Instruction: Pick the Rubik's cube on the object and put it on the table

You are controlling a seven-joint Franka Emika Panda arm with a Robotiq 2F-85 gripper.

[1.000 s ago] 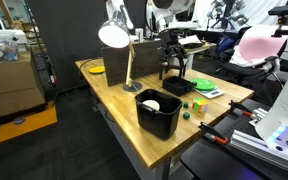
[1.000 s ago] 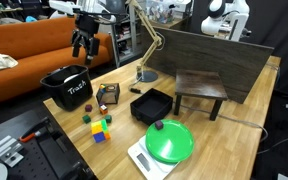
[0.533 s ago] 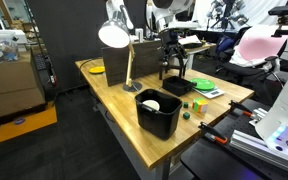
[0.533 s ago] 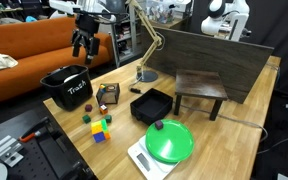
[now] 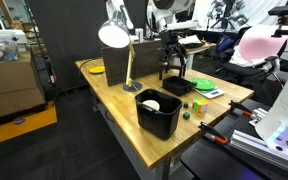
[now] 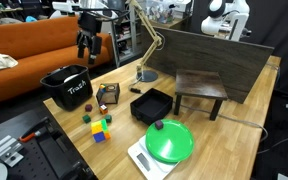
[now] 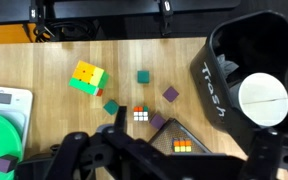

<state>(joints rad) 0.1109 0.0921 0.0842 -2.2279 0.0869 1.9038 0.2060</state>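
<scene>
A small Rubik's cube (image 7: pixel 182 147) with orange and yellow faces lies in the low black mesh stand (image 7: pixel 162 128), which also shows in an exterior view (image 6: pixel 108 96). The stand rests on the light wood table (image 6: pixel 234 130), between the black bin and a black tray. My gripper (image 7: pixel 169 162) hangs high above the stand and the bin, open and empty, its dark fingers spread wide at the bottom of the wrist view. It shows in both exterior views (image 6: pixel 87 47) (image 5: pixel 172 58).
A deep black bin (image 6: pixel 66 88) (image 7: pixel 246 80) holds a white disc. A second small cube (image 7: pixel 141 115), a larger yellow-green cube (image 7: pixel 88 76) (image 6: pixel 101 128) and loose coloured blocks lie nearby. There are also a black tray (image 6: pixel 152 105), a green disc (image 6: pixel 169 141) on a scale, a desk lamp (image 5: pixel 115 38) and a small dark table (image 6: pixel 201 88).
In an exterior view my gripper has shifted slightly and looks narrower, as if turned a little. The cubes, the stand and the bin have not moved.
</scene>
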